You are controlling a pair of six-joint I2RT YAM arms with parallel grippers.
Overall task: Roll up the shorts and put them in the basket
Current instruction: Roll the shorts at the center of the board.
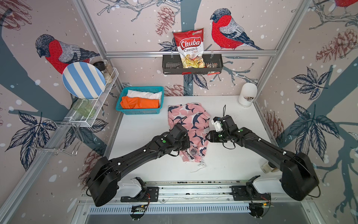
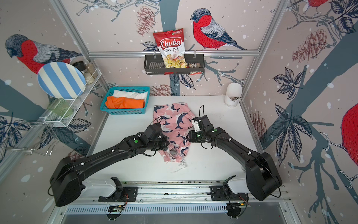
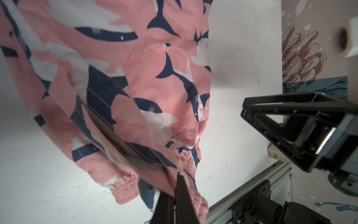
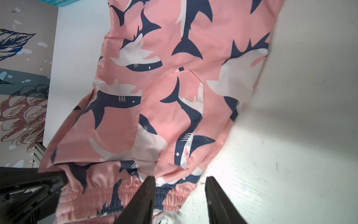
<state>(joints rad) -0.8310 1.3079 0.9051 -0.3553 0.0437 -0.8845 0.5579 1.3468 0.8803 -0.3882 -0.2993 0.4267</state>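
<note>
- Three shorts in all. The pink shorts (image 1: pixel 188 120) lie spread on the table (image 1: pixel 145 126). They are thin, smooth cloth printed with navy-and-white sharks, with a patch pocket stitched on.
- Their waist is puckered elastic and lies at the end nearest my base. A frayed white cord (image 1: pixel 201 166) trails from it.
- The orange shorts (image 1: pixel 139 102) and white shorts (image 1: pixel 144 94) sit as soft bundles side by side in the basket (image 1: pixel 139 112). The basket is teal plastic mesh and stands at the table's far left corner.
- My left gripper (image 3: pixel 176 176) has its fingers pressed together, pinching a fold of the pink shorts at the waist. The cloth rises from there in a taut ridge off the table.
- My right gripper (image 4: pixel 180 182) has its fingers standing apart and holds nothing. One finger is over the elastic, the other over bare table, with the waist's end between them. I cannot tell whether either finger touches the cloth.
- The table is white, matte and lightly scuffed, with an aluminium rail along its near edge.
- The walls carry wallpaper of red-breasted birds, pinecones and leaves.
- A wire shelf on the left wall holds a blue-striped plate (image 1: pixel 83 80).
- A black rack on the back wall holds a chips bag (image 1: pixel 190 48).
- A white jar (image 1: pixel 247 95) stands in the far right corner.
</note>
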